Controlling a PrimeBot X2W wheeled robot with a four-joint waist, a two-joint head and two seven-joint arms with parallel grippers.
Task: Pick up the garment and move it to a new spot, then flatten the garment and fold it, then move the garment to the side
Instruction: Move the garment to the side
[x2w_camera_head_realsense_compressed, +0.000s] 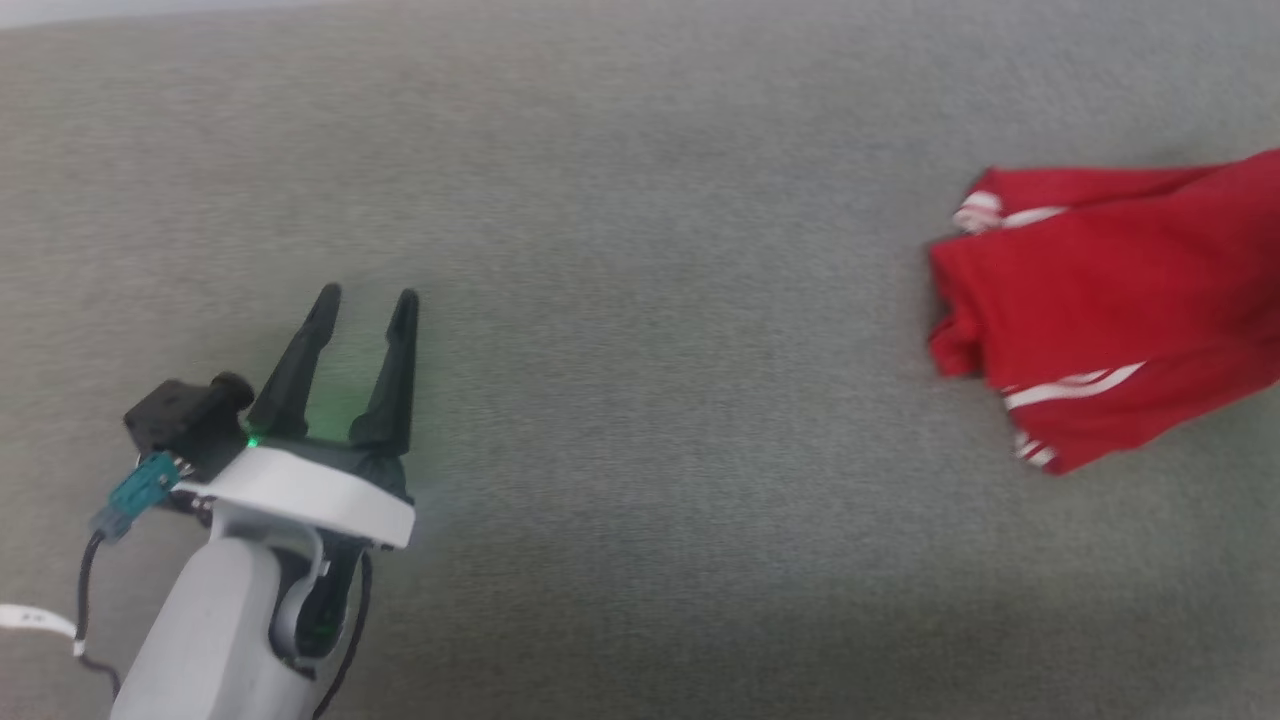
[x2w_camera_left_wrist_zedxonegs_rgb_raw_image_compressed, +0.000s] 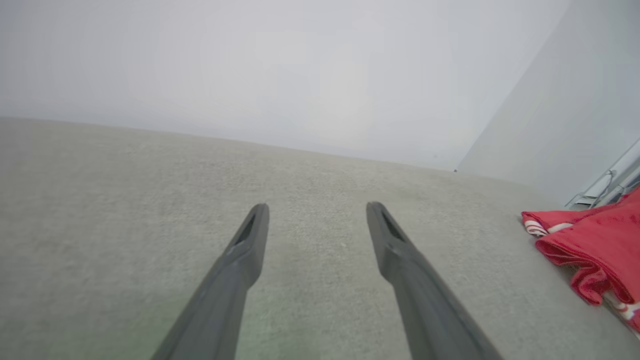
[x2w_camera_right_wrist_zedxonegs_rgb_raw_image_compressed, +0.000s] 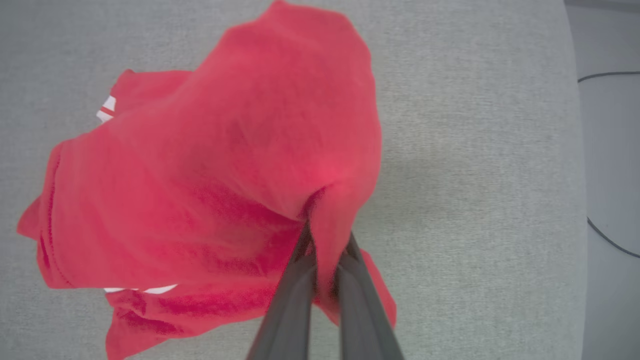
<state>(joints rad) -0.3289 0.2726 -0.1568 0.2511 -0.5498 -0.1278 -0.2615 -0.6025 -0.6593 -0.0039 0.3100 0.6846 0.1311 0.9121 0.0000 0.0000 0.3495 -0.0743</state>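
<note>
We note the left gripper (x2w_camera_head_realsense_compressed: 367, 296) low on the left, fingers spread and empty over the grey mat (x2w_camera_head_realsense_compressed: 650, 250). Well to its right the red shirt (x2w_camera_head_realsense_compressed: 1100, 300) sits bunched, one fold pinched tight in the right gripper (x2w_camera_right_wrist_zedxonegs_rgb_raw_image_compressed: 327, 240).

Matt red cloth garment (x2w_camera_right_wrist_zedxonegs_rgb_raw_image_compressed: 200, 165) on rough grey woven surface (x2w_camera_head_realsense_compressed: 640, 300)

The garment (x2w_camera_head_realsense_compressed: 1100, 300) partly rests on a grey surface (x2w_camera_head_realsense_compressed: 640, 200).
</note>
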